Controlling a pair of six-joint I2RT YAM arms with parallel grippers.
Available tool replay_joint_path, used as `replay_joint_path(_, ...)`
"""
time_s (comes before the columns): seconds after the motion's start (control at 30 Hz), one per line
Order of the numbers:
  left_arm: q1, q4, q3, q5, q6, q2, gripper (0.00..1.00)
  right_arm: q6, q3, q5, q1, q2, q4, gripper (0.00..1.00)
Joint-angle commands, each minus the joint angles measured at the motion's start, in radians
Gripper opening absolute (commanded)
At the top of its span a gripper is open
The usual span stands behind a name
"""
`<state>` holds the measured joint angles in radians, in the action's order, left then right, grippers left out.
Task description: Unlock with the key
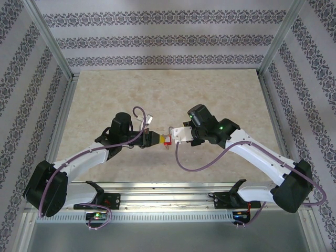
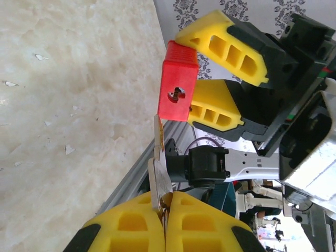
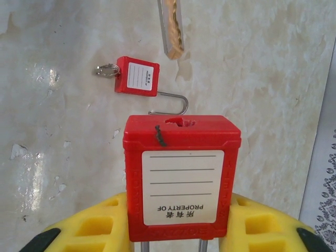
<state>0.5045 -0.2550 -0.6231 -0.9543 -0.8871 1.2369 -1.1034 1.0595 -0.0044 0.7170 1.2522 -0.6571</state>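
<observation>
My right gripper [image 3: 181, 210] is shut on a red padlock [image 3: 181, 173], its white label facing the right wrist camera and its keyhole [image 3: 181, 122] on the upward-facing end. My left gripper [image 2: 165, 202] is shut on a silver key [image 2: 160, 160], with the blade sticking out toward the lock. In the left wrist view the padlock [image 2: 178, 86] sits between the right arm's yellow fingers [image 2: 226, 44]. The key tip lies at the lower edge of the keyhole face, beside the keyhole [image 2: 177, 94] and outside it. From above, both grippers [image 1: 156, 139] [image 1: 174, 136] meet mid-table around the padlock [image 1: 167, 139].
A second red padlock [image 3: 137, 76] with a steel shackle and a small ring lies flat on the marble tabletop [image 1: 173, 89] beyond the held lock. Aluminium rails [image 1: 168, 189] run along the near edge. Patterned walls [image 1: 168, 42] close in the back and both sides.
</observation>
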Motion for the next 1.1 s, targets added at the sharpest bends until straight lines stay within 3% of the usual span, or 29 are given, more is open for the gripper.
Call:
replay_joint_path(0.0, 0.020, -0.118, 0.016, 0.016, -0.048, 0.009, 0.00, 0.005, 0.034, 0.006, 0.017, 0.007, -0.013, 0.07)
replay_joint_path(0.83, 0.070, -0.180, 0.002, 0.038, -0.056, 0.087, 0.00, 0.043, 0.032, -0.002, 0.043, 0.033, -0.019, 0.08)
replay_joint_path(1.07, 0.088, -0.087, -0.024, 0.041, 0.036, 0.087, 0.00, 0.063, 0.032, -0.026, 0.043, 0.038, -0.018, 0.08)
